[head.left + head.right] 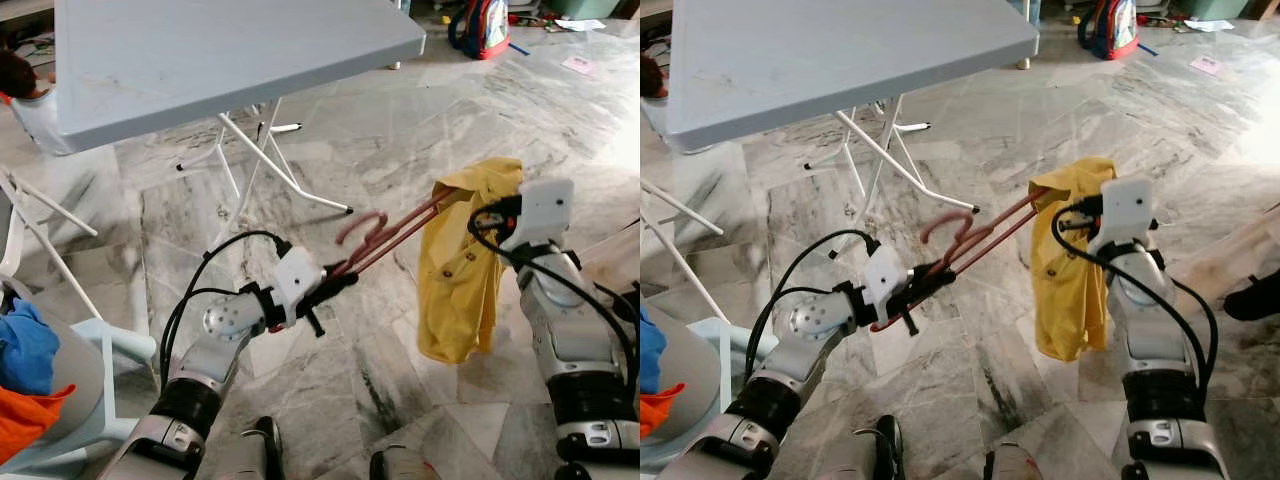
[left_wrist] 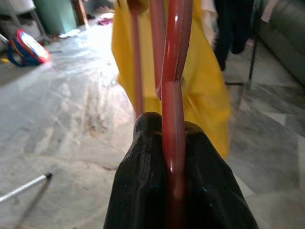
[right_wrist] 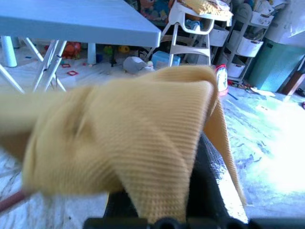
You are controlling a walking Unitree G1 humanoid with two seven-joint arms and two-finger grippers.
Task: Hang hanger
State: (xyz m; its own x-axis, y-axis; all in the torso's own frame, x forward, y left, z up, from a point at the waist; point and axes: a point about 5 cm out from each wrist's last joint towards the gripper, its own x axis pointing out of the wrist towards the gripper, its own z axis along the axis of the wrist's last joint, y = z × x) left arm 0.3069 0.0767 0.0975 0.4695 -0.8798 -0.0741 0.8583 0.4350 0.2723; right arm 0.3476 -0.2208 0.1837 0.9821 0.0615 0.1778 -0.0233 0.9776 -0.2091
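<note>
Hanger: red, held in mid-air above the marble floor; one end is clamped between the closed fingers of the left gripper. Shirt: yellow, draped on the hanger's far end and hanging down. Right gripper: seen at the shirt's top edge, apparently pinching the cloth, though its fingers are covered. Table: grey, folding, stood beyond.

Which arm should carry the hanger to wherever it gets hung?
Probably the left. Its claw is shut on the hanger near the hook, while the right claw only grips the yellow shirt.
</note>
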